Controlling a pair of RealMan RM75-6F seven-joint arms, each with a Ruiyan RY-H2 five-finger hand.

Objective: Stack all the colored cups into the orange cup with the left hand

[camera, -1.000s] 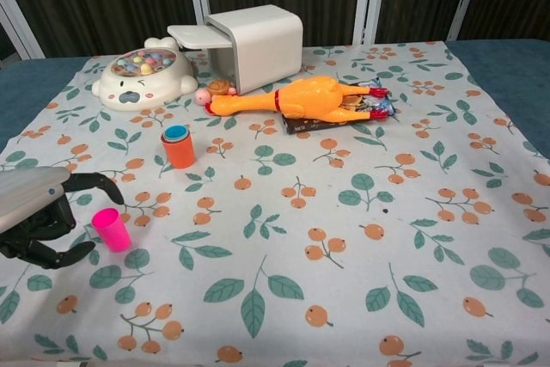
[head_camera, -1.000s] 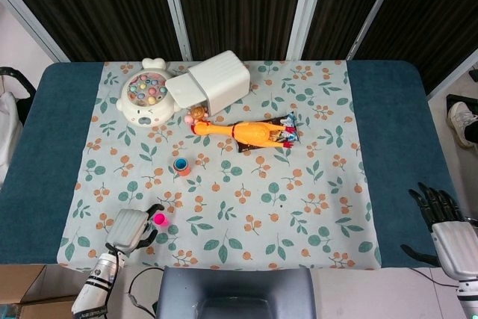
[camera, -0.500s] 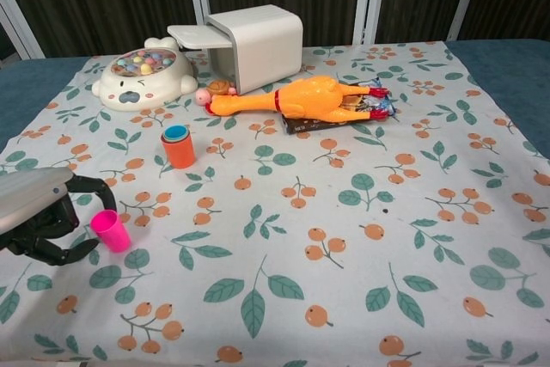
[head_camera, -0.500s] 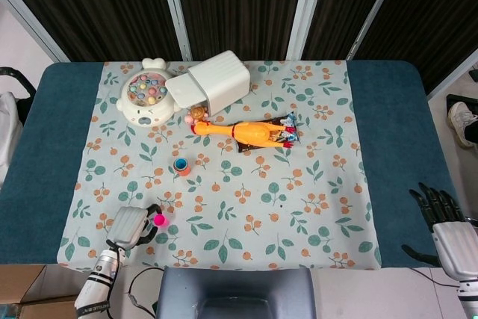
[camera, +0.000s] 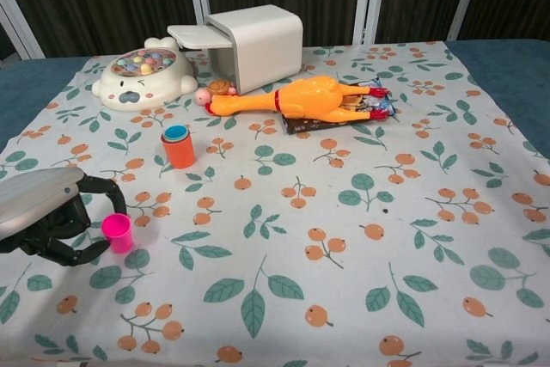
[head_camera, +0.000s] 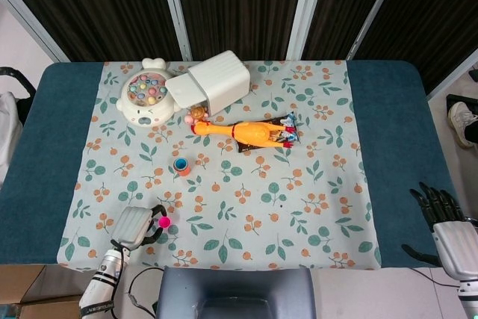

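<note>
We find the left hand (camera: pixel 47 217) low at the near left edge of the floral cloth (camera: pixel 344 238), its dark fingers (camera: pixel 99 188) curled in an arc around the pink cup (camera: pixel 117 233). One finger arches over the cup's far side and another curves beneath its near side; the cup stands upright between them. We cannot tell from either view whether the fingers press on the cup or merely enclose it. In the head view the same hand (head_camera: pixel 134 225) sits just beside the pink cup (head_camera: pixel 164 222).

The orange cup (camera: pixel 180 149) stands upright well apart from the hand, further up the cloth, with a blue cup (camera: pixel 176 133) nested inside it.

The right hand (head_camera: pixel 442 222) hovers off the cloth at the far right table edge, its fingers extended and apart, holding nothing.

Behind the orange cup we note a rubber chicken (camera: pixel 301 96), a white bin (camera: pixel 253 36) on its side, and a white fishing toy (camera: pixel 142 75).
</note>
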